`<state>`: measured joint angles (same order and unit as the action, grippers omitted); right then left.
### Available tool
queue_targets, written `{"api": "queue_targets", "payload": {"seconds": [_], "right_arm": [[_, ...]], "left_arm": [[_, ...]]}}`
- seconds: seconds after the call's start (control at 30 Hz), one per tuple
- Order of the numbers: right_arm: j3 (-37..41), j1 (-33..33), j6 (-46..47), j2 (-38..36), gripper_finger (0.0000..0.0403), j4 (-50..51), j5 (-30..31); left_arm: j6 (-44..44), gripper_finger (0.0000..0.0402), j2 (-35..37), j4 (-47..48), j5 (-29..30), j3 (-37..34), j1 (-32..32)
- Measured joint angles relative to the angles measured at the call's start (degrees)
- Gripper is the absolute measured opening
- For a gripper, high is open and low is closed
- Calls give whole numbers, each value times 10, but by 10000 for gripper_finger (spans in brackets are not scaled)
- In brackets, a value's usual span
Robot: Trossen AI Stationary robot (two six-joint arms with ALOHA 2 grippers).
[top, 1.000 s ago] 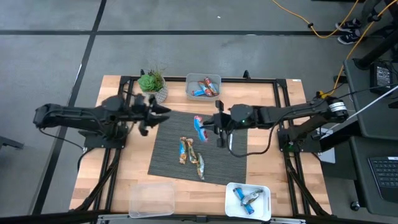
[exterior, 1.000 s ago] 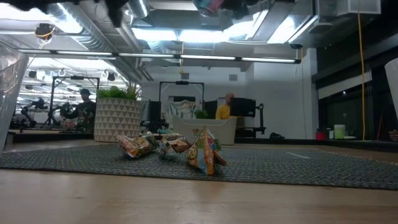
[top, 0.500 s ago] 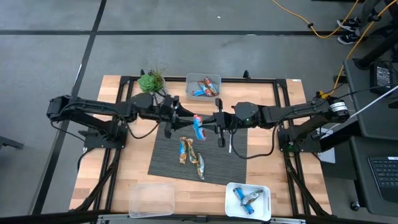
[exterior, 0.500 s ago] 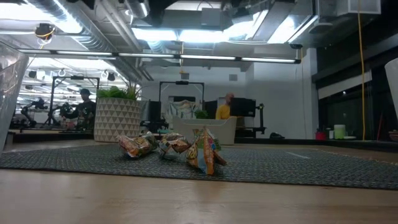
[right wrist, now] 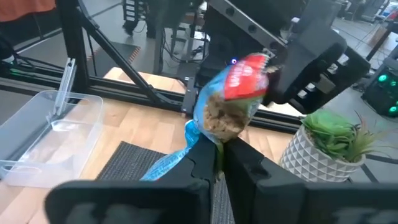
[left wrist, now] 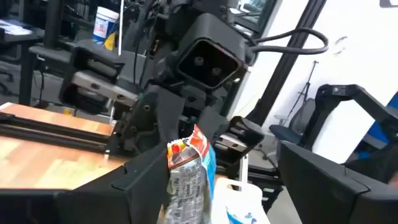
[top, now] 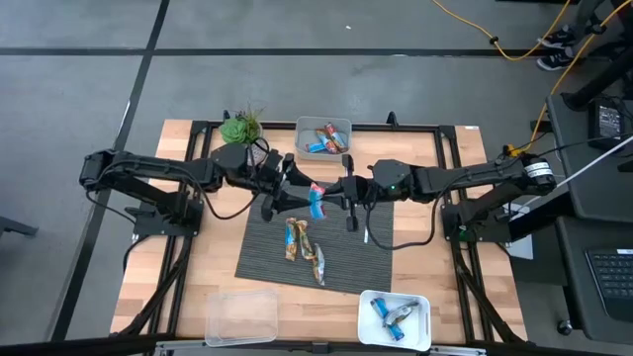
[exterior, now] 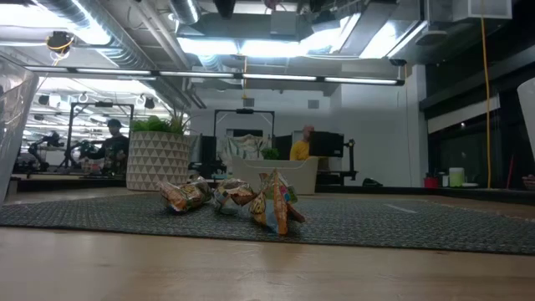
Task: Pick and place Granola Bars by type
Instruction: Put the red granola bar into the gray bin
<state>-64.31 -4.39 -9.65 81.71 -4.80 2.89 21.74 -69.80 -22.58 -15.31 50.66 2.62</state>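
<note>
Mid-handover above the desk's centre, the right end effector (top: 331, 194) pinches a blue-and-red bar (top: 316, 199) between the spread left end effector (top: 297, 194); three bars (top: 304, 247) await sorting on the mat (top: 259, 247).

Grey floor (top: 89, 89) all round the table, crossed by dark seam lines; a yellow cable (top: 475, 25) trails over it at the far right. Wooden table top (top: 425, 257) with a black frame. Right of it a dark desk (top: 593, 247) carrying a keyboard (top: 608, 272). From table height: open ceiling of exposed ducts (exterior: 109, 33) and bright strip lights (exterior: 276, 79); a dark wall with windows (exterior: 468, 134) at the right; a second yellow cable (exterior: 483, 92) hanging down. Further benches and monitors (exterior: 326, 144) at the back; one person in yellow (exterior: 303, 146) seated there, another person (exterior: 113, 146) at the far left.
</note>
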Motion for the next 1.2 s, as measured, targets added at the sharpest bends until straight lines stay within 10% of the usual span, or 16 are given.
{"api": "queue_targets", "payload": {"seconds": [0.67, 1.2], "right_arm": [[0, 6, 4, 0, 12, -14, -9], [0, 6, 4, 0, 21, -16, -19]], "left_arm": [[-13, 274, 0, 68, 85, 3, -15], [-15, 57, 0, 60, 73, 2, -15]]}}
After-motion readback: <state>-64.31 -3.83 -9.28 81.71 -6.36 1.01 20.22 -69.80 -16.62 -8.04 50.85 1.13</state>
